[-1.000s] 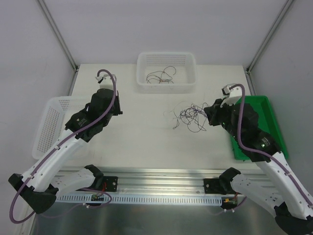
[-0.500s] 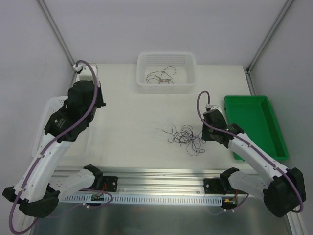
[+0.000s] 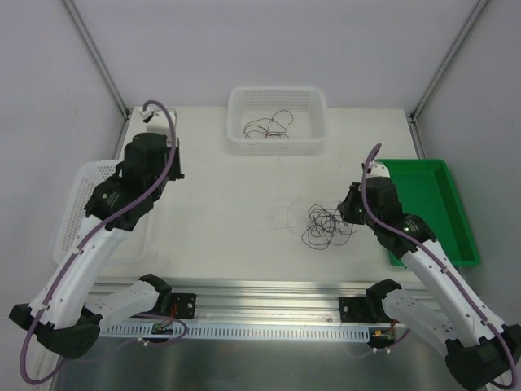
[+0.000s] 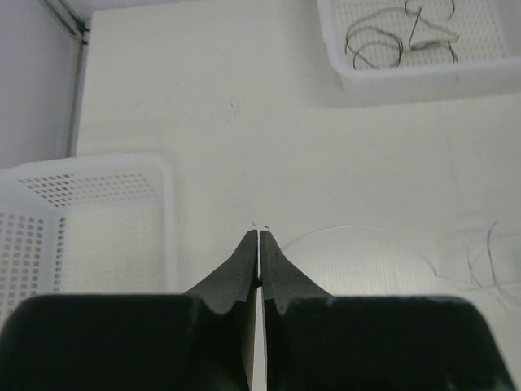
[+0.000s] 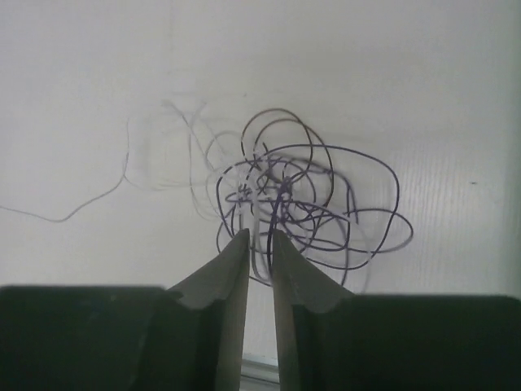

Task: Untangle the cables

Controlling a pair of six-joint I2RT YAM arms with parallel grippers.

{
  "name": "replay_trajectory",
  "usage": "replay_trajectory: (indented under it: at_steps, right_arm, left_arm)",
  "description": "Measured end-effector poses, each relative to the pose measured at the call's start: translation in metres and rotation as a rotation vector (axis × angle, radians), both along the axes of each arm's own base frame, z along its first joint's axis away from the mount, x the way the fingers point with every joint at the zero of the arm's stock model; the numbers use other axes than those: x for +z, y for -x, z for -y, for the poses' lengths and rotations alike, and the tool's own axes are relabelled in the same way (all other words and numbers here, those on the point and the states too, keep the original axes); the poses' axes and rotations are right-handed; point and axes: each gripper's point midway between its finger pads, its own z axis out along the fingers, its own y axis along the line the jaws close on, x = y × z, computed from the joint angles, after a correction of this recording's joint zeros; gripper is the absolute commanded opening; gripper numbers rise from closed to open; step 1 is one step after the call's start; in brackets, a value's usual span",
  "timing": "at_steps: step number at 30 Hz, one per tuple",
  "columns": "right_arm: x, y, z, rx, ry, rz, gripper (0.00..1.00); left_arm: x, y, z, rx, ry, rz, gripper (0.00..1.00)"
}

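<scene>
Your white surface [image 3: 228, 187] carries a white perforated plastic basket [image 3: 277, 91] at 12 o'clock with a few loose dark wires [image 3: 267, 128] inside, a second white perforated basket [image 3: 77, 204] at 9 o'clock, and a green plastic tray [image 3: 440, 195] at 3 o'clock. The tangle of thin dark, purplish and white cables [image 3: 326, 224] lies on the surface toward 4 o'clock from its middle. Your right claw [image 5: 259, 236] is at the tangle's 3 o'clock edge, its tips parted by a narrow slit, while your left claw [image 4: 259, 234] is pressed together near the 9 o'clock basket.
</scene>
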Motion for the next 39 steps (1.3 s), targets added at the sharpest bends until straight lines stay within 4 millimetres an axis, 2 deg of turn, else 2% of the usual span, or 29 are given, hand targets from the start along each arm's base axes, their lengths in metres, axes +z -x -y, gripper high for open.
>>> replay_trajectory:
  at_steps: [2, 3, 4, 6, 7, 10, 15, 17, 19, 22, 26, 29, 32, 33, 34, 35, 37, 39]
  right_arm:
    - [-0.023, 0.002, -0.006, 0.028, 0.015, -0.08, 0.36]
    - [-0.037, 0.005, -0.009, 0.043, 0.026, -0.129, 0.49]
    - [-0.051, 0.01, -0.012, 0.062, 0.035, -0.174, 0.54]
    - [-0.066, 0.019, -0.017, 0.107, 0.056, -0.224, 0.65]
    - [-0.067, 0.023, -0.021, 0.137, 0.063, -0.229, 0.68]
    - [-0.053, 0.03, -0.04, 0.244, 0.072, -0.182, 0.72]
    - [-0.006, 0.034, -0.085, 0.465, 0.078, -0.031, 0.73]
    - [0.007, 0.027, -0.107, 0.534, 0.073, 0.02, 0.73]
    - [0.005, 0.017, -0.124, 0.577, 0.076, 0.036, 0.73]
    - [-0.02, 0.008, -0.142, 0.632, 0.097, -0.006, 0.72]
    - [-0.062, -0.001, -0.165, 0.698, 0.113, -0.082, 0.7]
    - [-0.085, -0.004, -0.175, 0.724, 0.118, -0.122, 0.63]
    - [-0.105, -0.008, -0.183, 0.743, 0.122, -0.149, 0.37]
    - [-0.111, -0.008, -0.185, 0.751, 0.123, -0.161, 0.16]
    - [-0.116, -0.006, -0.186, 0.759, 0.121, -0.175, 0.06]
    - [-0.119, -0.005, -0.186, 0.764, 0.118, -0.185, 0.01]
    - [-0.118, -0.001, -0.188, 0.775, 0.102, -0.201, 0.01]
    - [-0.107, 0.003, -0.189, 0.788, 0.097, -0.212, 0.01]
  left_arm:
    - [-0.033, -0.009, 0.012, -0.035, -0.023, -0.09, 0.0]
    - [-0.049, -0.011, 0.018, -0.055, -0.03, -0.135, 0.0]
    - [-0.062, -0.011, 0.023, -0.077, -0.03, -0.171, 0.0]
    - [-0.078, -0.009, 0.032, -0.119, -0.018, -0.218, 0.0]
    - [-0.082, -0.007, 0.036, -0.141, -0.003, -0.228, 0.0]
    - [-0.08, -0.008, 0.046, -0.191, 0.049, -0.218, 0.0]
    - [-0.078, -0.009, 0.051, -0.222, 0.117, -0.202, 0.0]
    - [-0.079, -0.009, 0.052, -0.228, 0.13, -0.203, 0.0]
    - [-0.08, -0.008, 0.052, -0.235, 0.142, -0.205, 0.0]
    - [-0.078, -0.008, 0.048, -0.227, 0.164, -0.193, 0.0]
    - [-0.073, -0.008, 0.043, -0.215, 0.193, -0.178, 0.0]
    - [-0.071, -0.007, 0.041, -0.215, 0.211, -0.175, 0.0]
    - [-0.071, -0.007, 0.041, -0.214, 0.227, -0.177, 0.0]
    - [-0.071, -0.008, 0.04, -0.212, 0.232, -0.177, 0.0]
    - [-0.072, -0.008, 0.04, -0.21, 0.233, -0.179, 0.0]
    - [-0.074, -0.008, 0.039, -0.206, 0.235, -0.182, 0.0]
    - [-0.075, -0.008, 0.038, -0.201, 0.237, -0.186, 0.05]
    - [-0.076, -0.008, 0.037, -0.196, 0.241, -0.187, 0.21]
